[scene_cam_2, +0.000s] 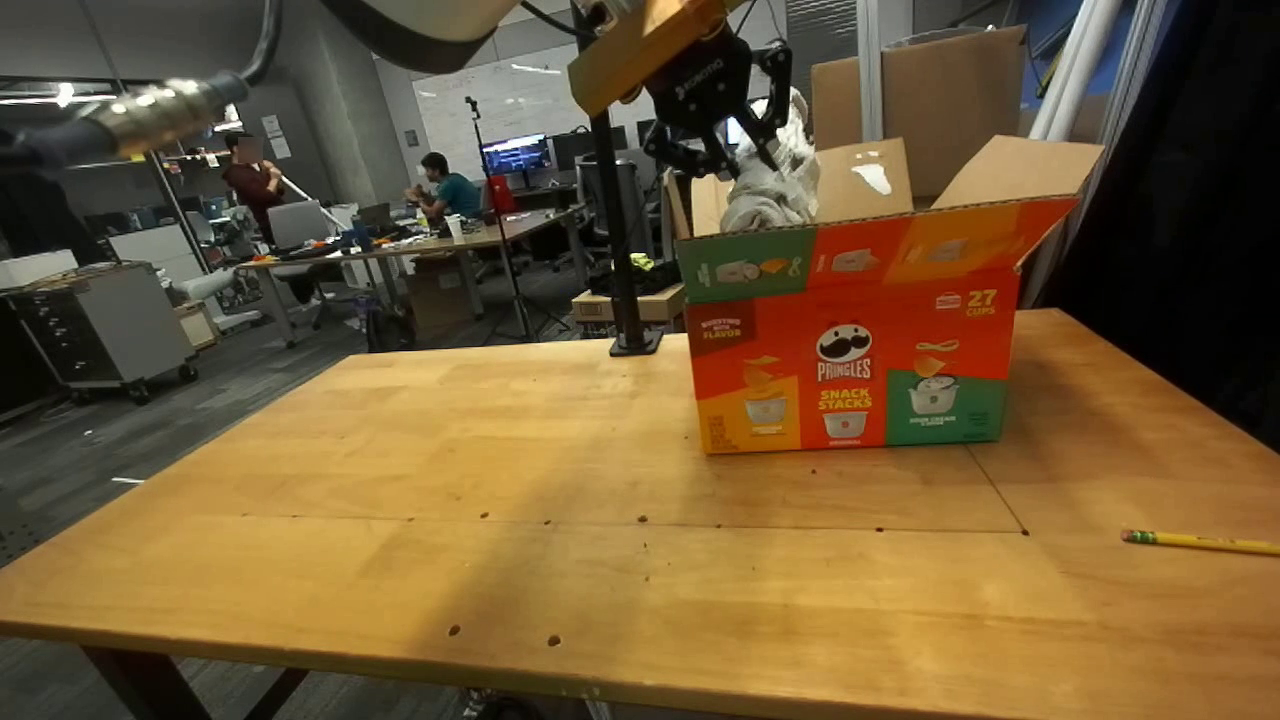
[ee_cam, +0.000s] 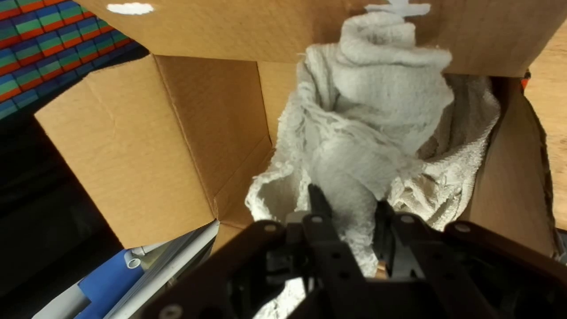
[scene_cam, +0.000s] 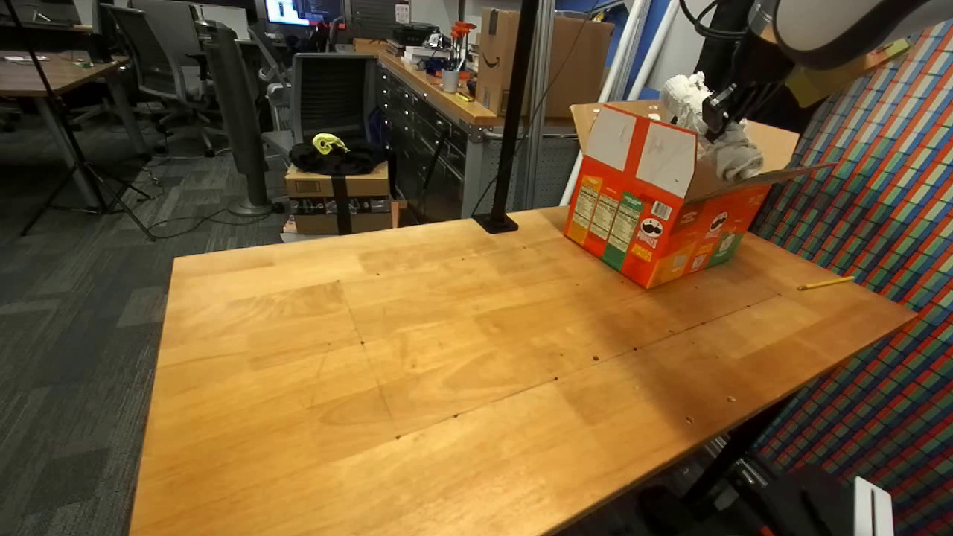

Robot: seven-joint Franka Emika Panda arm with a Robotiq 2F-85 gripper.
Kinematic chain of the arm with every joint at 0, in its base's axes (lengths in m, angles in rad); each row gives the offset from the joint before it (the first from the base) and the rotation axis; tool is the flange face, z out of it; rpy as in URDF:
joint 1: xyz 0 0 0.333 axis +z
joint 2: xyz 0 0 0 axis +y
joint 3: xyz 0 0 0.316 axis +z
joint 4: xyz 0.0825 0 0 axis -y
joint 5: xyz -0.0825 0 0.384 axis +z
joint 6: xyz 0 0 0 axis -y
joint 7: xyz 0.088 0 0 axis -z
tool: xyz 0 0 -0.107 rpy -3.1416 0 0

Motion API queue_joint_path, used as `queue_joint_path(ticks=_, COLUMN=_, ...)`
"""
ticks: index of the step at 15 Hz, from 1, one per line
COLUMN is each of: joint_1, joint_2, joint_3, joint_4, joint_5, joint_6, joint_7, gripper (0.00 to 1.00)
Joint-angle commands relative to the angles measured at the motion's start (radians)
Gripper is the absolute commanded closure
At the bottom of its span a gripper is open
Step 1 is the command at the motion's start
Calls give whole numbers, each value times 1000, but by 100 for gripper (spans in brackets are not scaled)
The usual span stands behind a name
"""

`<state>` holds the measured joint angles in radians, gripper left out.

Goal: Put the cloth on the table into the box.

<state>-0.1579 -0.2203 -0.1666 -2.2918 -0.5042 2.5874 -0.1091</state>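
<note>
in both exterior views: box (scene_cam_2: pixel 845 350) on table (scene_cam_2: pixel 450 440), far right half; post (scene_cam_2: pixel 620 250) left of it at far edge, pencil (scene_cam_2: pixel 1200 542) to its right; cloth (scene_cam_2: pixel 775 195) partly in box, partly above rim, between jaws of gripper (scene_cam_2: pixel 755 168)

On the orange box (scene_cam_2: pixel 850 345): "PRINGLES" under a moustached face, "SNACK STACKS" and, in a corner, "27 CUPS" — most finer print is too small to read. "ROBOTIQ" stands on the gripper (scene_cam_2: pixel 753 168) — and a curved arrow on a brown cardboard box (scene_cam: pixel 581 71)
</note>
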Motion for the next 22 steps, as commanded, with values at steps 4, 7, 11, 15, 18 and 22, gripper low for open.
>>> queue_joint_path(ticks=4, joint_1=-16, joint_2=1, joint_3=15, joint_4=1, joint_5=9, joint_6=0, joint_7=-8, gripper=81)
queue_joint_path(ticks=7, joint_1=-16, joint_2=1, joint_3=15, joint_4=1, joint_5=9, joint_6=0, joint_7=-8, gripper=81)
queue_joint_path(ticks=11, joint_1=-15, joint_2=5, joint_3=18, joint_4=2, joint_5=3, joint_6=-3, joint_7=-5, gripper=41)
queue_joint_path(ticks=15, joint_1=-20, joint_2=6, joint_3=26, joint_4=42, joint_5=-22, joint_6=17, joint_7=2, gripper=8)
queue_joint_path(ticks=18, joint_1=-20, joint_2=0, joint_3=31, joint_4=81, joint_5=-33, joint_6=40, joint_7=3, gripper=0)
queue_joint_path(ticks=22, joint_1=-18, joint_2=-7, joint_3=34, joint_4=106, joint_5=-37, joint_6=65, joint_7=-6, gripper=0)
